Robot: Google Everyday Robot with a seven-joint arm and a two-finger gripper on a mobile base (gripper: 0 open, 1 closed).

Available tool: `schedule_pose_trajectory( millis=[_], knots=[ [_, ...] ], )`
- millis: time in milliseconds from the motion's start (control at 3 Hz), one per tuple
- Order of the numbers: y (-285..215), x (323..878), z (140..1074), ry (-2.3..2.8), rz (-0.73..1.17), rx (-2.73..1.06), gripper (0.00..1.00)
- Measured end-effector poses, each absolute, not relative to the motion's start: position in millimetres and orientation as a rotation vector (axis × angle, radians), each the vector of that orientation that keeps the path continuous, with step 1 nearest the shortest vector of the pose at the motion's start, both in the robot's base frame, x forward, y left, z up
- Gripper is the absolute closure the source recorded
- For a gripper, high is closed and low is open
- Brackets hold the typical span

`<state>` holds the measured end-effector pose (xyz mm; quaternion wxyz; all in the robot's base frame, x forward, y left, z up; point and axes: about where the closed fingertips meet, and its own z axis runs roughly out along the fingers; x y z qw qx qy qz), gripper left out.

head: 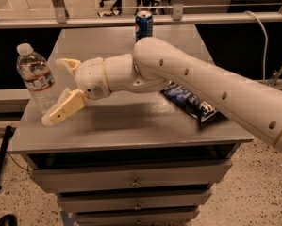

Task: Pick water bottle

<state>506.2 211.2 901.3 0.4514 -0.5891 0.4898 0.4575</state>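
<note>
One water bottle (pixel 35 81) for you to find: upright at the left edge of the worktop (pixel 131 126), left of frame centre, white cap on top, label band around the upper body. The gripper (pixel 54 92) sits just right of the bottle, at its mid to lower height, and you see it spread wide open with nothing held. Its upper finger (pixel 69 65) points toward the bottle's shoulder. Its lower finger (pixel 66 108) angles down-left, and its tip overlaps the bottle's base in the picture; you can't tell whether it touches. The arm (pixel 202 84) comes in from the right edge, crossing the middle of the frame. A blue soda can (pixel 144 24) stands at the top centre, at the worktop's far edge. A dark blue snack bag (pixel 192 105) lies right of centre, partly under the arm. Drawers (pixel 136 180) fill the lower frame.
</note>
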Motion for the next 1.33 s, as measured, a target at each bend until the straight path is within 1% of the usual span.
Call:
schedule_pose_trajectory(
  millis=[333, 667, 1333],
  knots=[
    [238, 513, 901, 1.154, 1.141, -1.435, 0.00],
    [248, 525, 890, 1.145, 1.116, -1.423, 0.18],
    [238, 545, 879, 1.180, 1.054, -1.389, 0.64]
  ],
)
